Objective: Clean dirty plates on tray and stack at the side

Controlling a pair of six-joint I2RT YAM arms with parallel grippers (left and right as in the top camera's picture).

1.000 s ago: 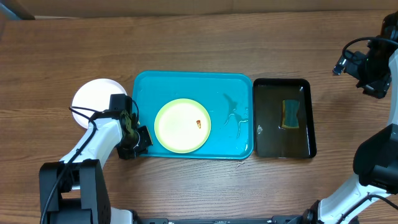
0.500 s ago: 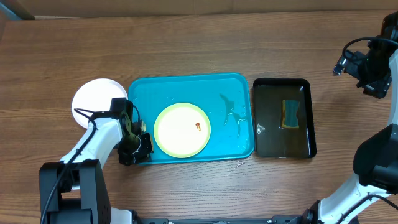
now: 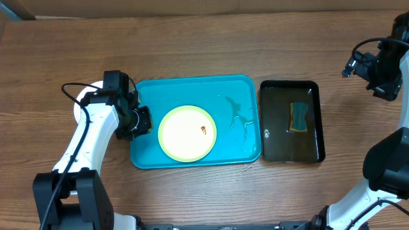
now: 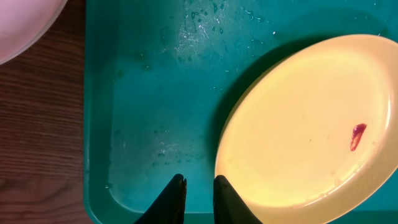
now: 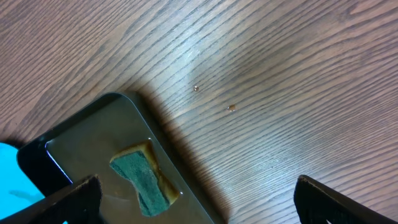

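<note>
Wrist views alone show left tool (image 4: 199, 182) barely parted over the tray (image 4: 140, 118), right tool (image 5: 196, 190) spread wide, both empty.

Glossy turquoise plastic tray (image 3: 192, 89) beaded with water, smooth pale yellow-green plate (image 3: 182, 137) (plastic, by its look), matt grained wood table (image 3: 192, 45), shiny wet black tray (image 3: 287, 82), coarse green-faced sponge (image 5: 140, 177)

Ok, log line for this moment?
left pincer: barely parted, empty, over tray; yellow-green plate: smeared, on tray; right pincer: open, empty; sponge: in black tray
</note>
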